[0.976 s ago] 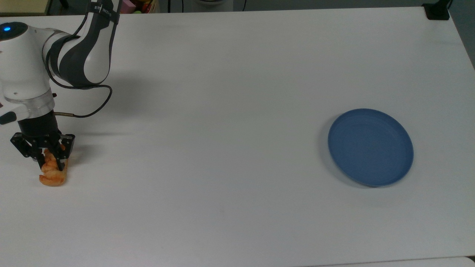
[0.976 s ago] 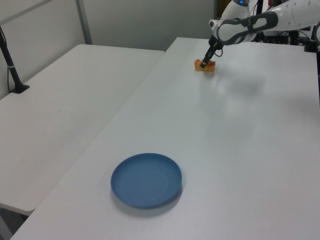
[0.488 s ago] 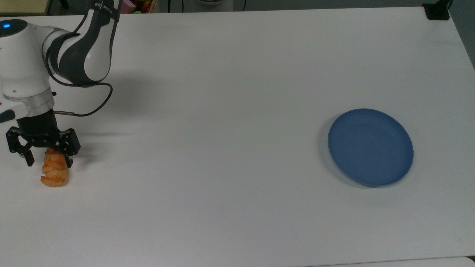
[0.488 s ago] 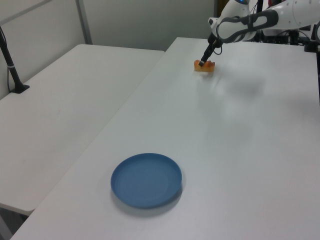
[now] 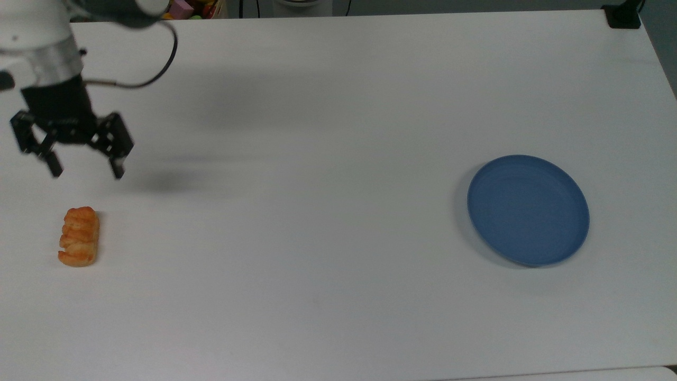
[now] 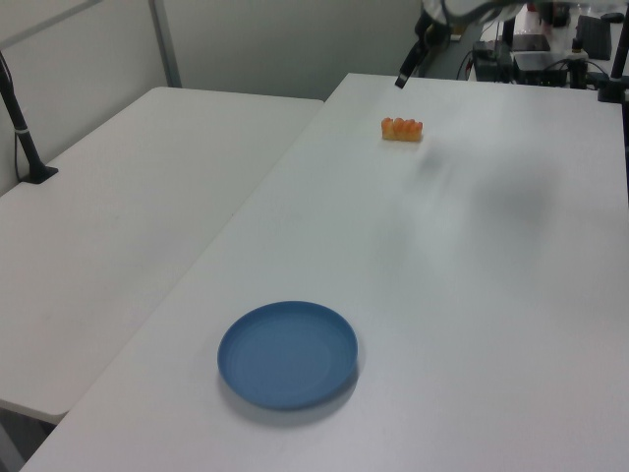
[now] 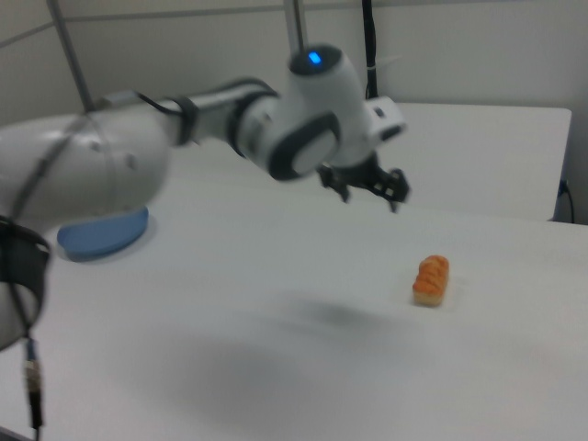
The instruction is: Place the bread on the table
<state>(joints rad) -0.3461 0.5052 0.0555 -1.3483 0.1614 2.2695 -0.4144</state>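
Note:
The bread [image 5: 79,236], a small ridged golden-orange bun, lies flat on the white table [image 5: 317,185] near the top view's left edge. It also lies alone on the tabletop in the left view as the bread [image 6: 402,129] and in the right view as the bread [image 7: 431,278]. My gripper [image 5: 84,170] hangs open in the air above the table, apart from the bun and higher in the top view, with nothing between its fingers. The open gripper [image 7: 370,197] sits up and to the left of the bun in the right view. The gripper [image 6: 406,71] in the left view is well above the bun.
A round blue plate [image 5: 528,209] with nothing on it rests on the table far to the top view's right; the plate [image 6: 288,353] lies near the front in the left view. A second white table [image 6: 118,197] stands beside it. A black clamp [image 5: 623,15] sits at the far corner.
The gripper opened and let go of the bread, then rose away from it. The bread stays where it was set down on the table.

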